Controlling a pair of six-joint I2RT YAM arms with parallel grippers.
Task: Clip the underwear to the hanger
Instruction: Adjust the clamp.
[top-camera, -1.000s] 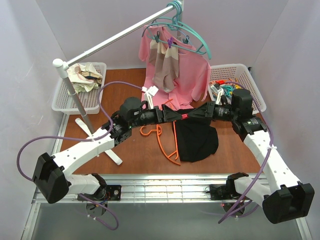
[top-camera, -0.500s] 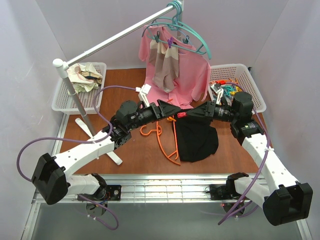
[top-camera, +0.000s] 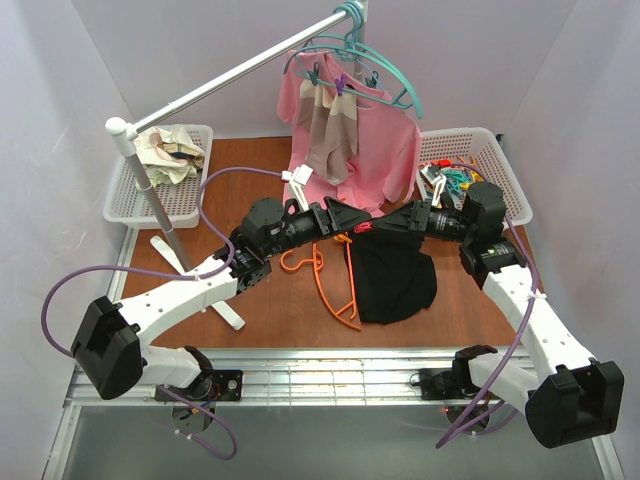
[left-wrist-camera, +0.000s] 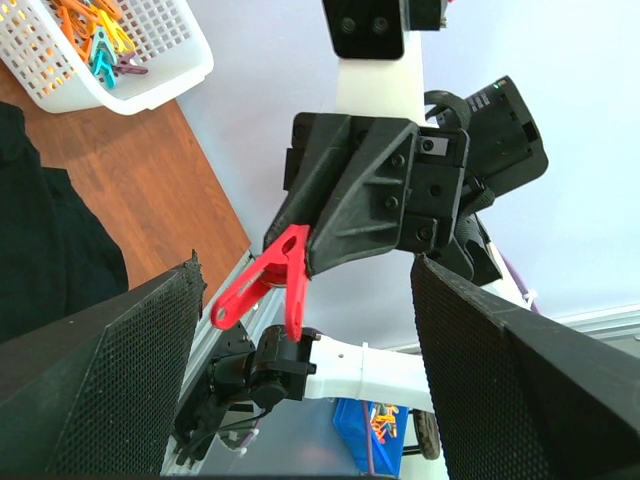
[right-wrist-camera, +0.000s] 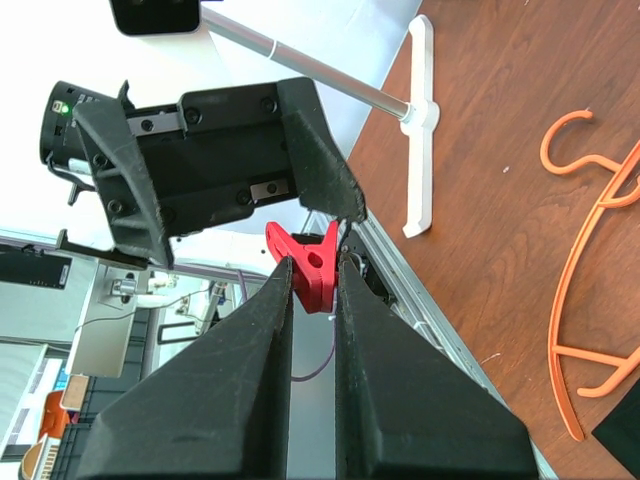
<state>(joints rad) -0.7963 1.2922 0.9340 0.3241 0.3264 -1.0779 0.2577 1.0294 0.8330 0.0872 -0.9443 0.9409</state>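
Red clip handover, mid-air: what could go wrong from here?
1. The red clip sits off-centre between the fingers of the open left gripper, nearer one of them. Closing could knock it askew or out of the right gripper.
2. The two grippers are nose to nose. A little more advance likely means finger contact.
3. A dropped clip may land on the orange hanger or black underwear below and shift them.

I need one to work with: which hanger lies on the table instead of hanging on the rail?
The orange hanger, flat on the table beside the black underwear. The teal hangers hang on the rail, carrying the pink shirt.
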